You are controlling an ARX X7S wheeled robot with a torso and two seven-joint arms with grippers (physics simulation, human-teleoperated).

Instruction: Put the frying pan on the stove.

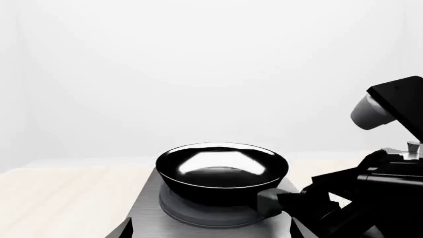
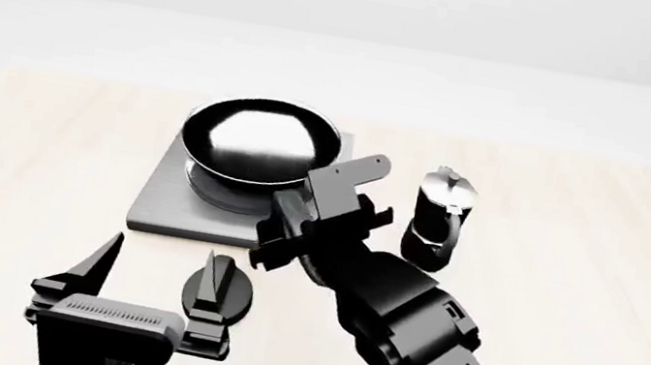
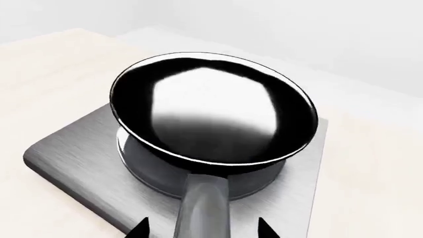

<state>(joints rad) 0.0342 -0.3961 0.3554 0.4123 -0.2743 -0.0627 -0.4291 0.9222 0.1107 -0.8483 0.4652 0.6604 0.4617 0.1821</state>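
Observation:
The frying pan (image 2: 260,143) sits upright on the ring of the grey stove (image 2: 172,202), its pale inside up. In the right wrist view the pan (image 3: 211,109) rests on the stove (image 3: 73,153) and its handle (image 3: 205,203) runs between my right gripper's two fingertips with a gap on each side. My right gripper (image 2: 294,212) is open around the handle, which it hides in the head view. My left gripper (image 2: 153,278) is open and empty, just in front of the stove's near edge. The left wrist view shows the pan (image 1: 221,171) on the stove (image 1: 148,218).
A black-and-silver moka pot (image 2: 441,216) stands on the pale wooden table (image 2: 16,153), right of the stove and close to my right arm (image 2: 408,323). The right arm also fills the edge of the left wrist view (image 1: 370,198).

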